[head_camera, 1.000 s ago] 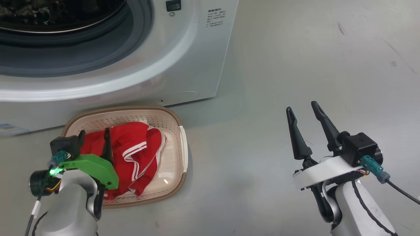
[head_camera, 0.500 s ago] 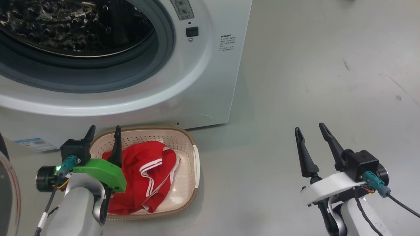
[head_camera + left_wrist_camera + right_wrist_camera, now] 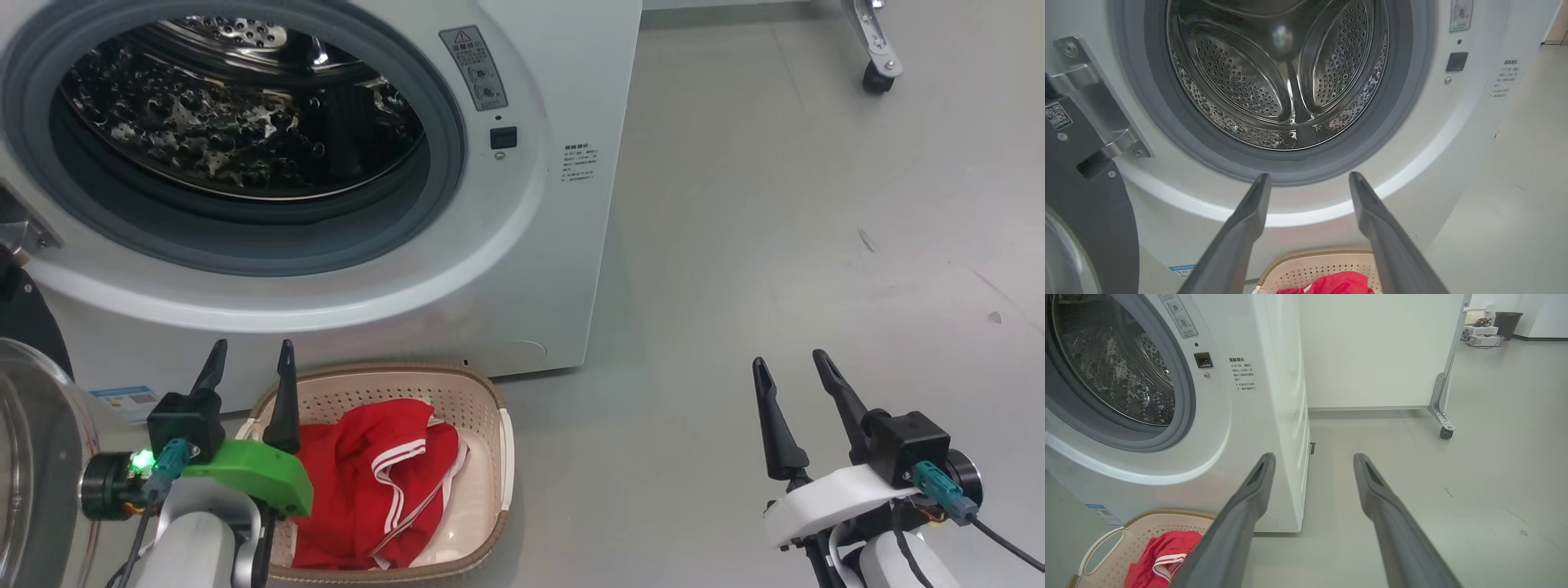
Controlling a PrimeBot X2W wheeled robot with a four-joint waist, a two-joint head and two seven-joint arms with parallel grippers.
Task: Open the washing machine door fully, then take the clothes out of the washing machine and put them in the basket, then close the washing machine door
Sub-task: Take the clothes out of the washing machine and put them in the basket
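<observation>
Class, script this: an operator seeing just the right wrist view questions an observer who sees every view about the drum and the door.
Operator: Anything left inside?
Observer: The left wrist view looks straight into the drum: bare steel, nothing lying in it as far as shows.
Operator: My view cuts off on the left. What stands there?
Observer: The washing machine door, swung open on the robot's left, at the head view's lower left edge.
</observation>
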